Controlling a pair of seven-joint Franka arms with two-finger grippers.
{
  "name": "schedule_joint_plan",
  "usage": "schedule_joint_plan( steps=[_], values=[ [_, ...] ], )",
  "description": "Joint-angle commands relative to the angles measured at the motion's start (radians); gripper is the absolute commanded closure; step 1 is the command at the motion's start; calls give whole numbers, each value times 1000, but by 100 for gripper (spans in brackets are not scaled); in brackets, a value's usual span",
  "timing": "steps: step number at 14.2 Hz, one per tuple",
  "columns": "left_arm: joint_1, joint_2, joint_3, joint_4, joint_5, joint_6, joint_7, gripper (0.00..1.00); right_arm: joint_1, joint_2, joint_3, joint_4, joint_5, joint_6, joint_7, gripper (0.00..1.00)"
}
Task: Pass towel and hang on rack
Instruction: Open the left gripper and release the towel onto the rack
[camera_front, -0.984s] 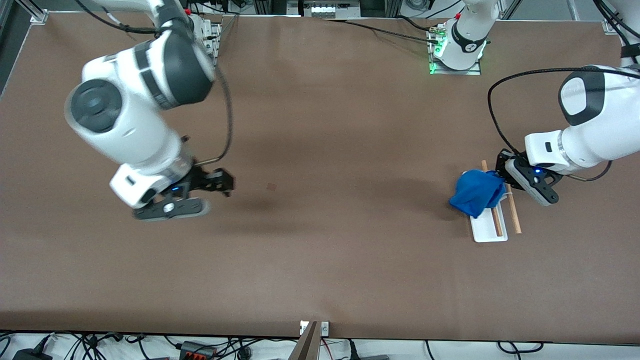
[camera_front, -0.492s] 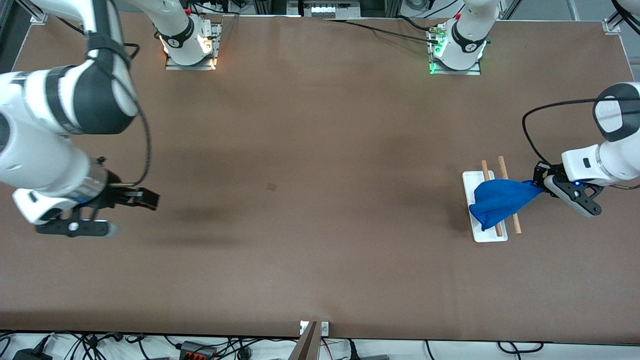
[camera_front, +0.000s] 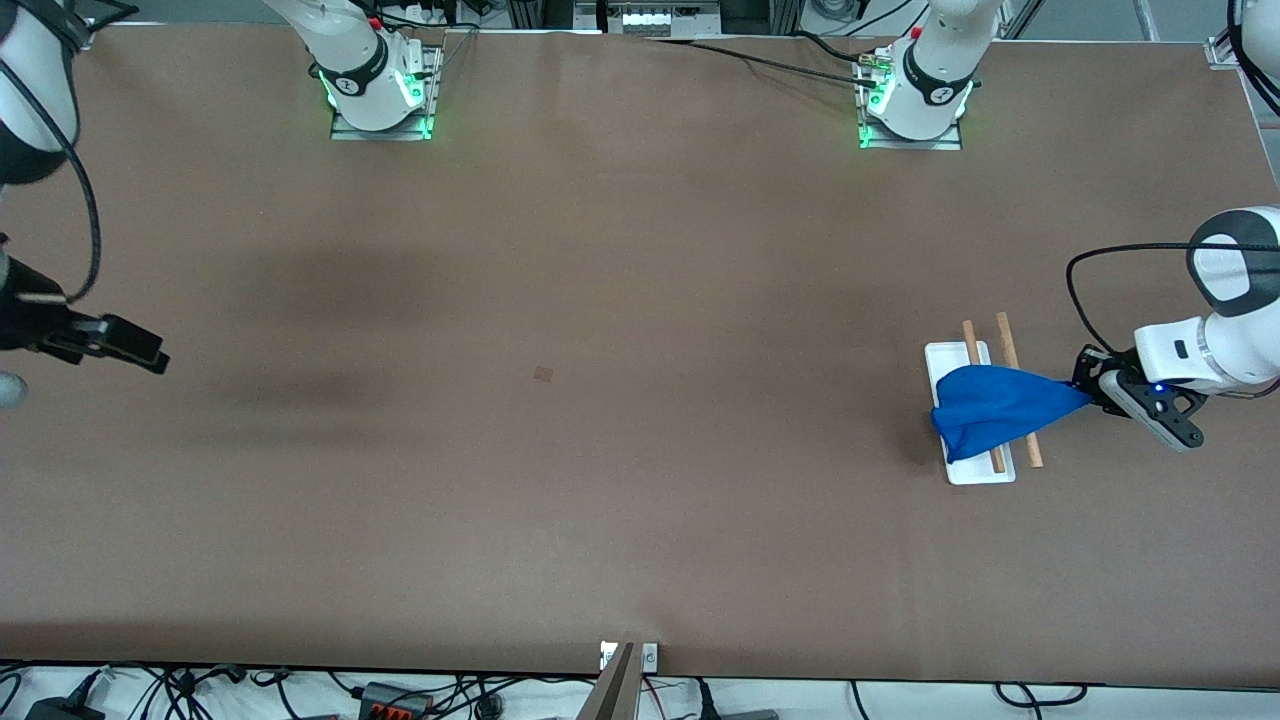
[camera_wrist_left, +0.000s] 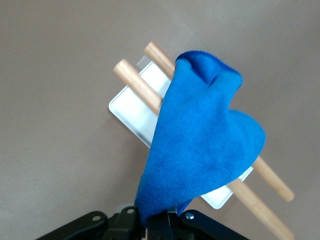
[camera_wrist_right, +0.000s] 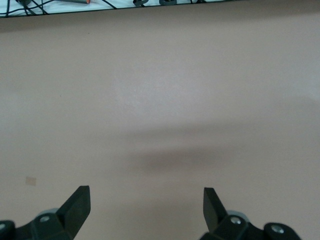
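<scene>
The right arm is drawing back to the right arm's end of the counter (camera_front: 620, 480), its white links mostly out of sight at the edge of the front view, the forearm dropping from the corner by its base toward the counter. Its right pincer (camera_wrist_right: 146, 206) hangs over bare brown surface with the jaws spread wide and nothing between them; in the front view only one dark finger (camera_front: 125, 343) of it juts out over the counter. Toward the left arm's end stands the rack (camera_front: 980, 415), a white flat base carrying two parallel wooden rods. The towel (camera_front: 995, 408), bright blue, is draped over both rods, bunched above the base and drawn out into a narrowing tail that leads off the rack toward the end of the counter. The left arm reaches in from that end with its elbow raised and its wrist angled down toward the rack. The left pincer (camera_front: 1100, 390) sits just beside the rack, over the counter, its jaws closed narrow on the tip of the towel's tail, the cloth pulled fairly taut between rods and pincer.
</scene>
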Motion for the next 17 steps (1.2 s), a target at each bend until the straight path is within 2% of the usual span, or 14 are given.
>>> schedule_joint_plan(
  steps=[1, 2, 4, 7, 9, 10, 11, 12, 17],
  values=[
    [38, 27, -15, 23, 26, -3, 41, 99, -27, -45, 31, -49, -20, -11, -70, 0],
    [40, 41, -14, 23, 24, -2, 38, 99, -29, -51, 31, -47, -21, -63, -70, 0],
    [38, 61, -14, 22, 24, 21, 31, 99, -27, -80, 29, -93, -21, -63, -57, 0],
    [41, 116, -15, 25, 24, 66, 37, 97, -27, -184, 29, -269, -23, 38, -60, 0],
    [32, 120, -15, 31, 24, 66, 28, 54, -27, -239, 29, -367, -24, 107, -76, 0],
    [29, 123, -15, 31, 24, 66, 28, 49, -27, -246, 29, -377, -26, 104, -82, 0],
    [31, 133, -15, 31, 24, 66, 43, 18, -29, -249, 29, -377, -26, 95, -91, 0],
    [41, 142, -17, 31, 16, 67, 49, 0, -29, -250, 28, -369, -24, 79, -103, 0],
    [37, 146, -15, 89, 23, 43, 115, 0, -27, -244, 27, -339, -23, 30, -102, 0]
  ],
)
